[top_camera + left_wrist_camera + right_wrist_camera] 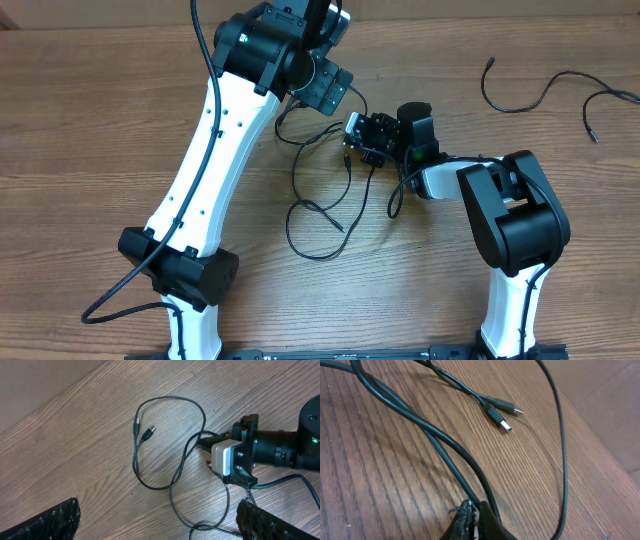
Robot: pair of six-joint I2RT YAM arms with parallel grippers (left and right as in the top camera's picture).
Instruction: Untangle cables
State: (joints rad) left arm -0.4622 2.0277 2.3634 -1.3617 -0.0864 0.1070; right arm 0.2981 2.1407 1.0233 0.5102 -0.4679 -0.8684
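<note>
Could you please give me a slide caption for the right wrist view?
Right gripper shut just by the cables, which run out across the wooden table, two plug ends lying beyond.

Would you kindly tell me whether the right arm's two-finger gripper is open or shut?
Shut, just by the thin black cables: in the wrist view the right gripper has its fingertips together where two strands run past.
</note>
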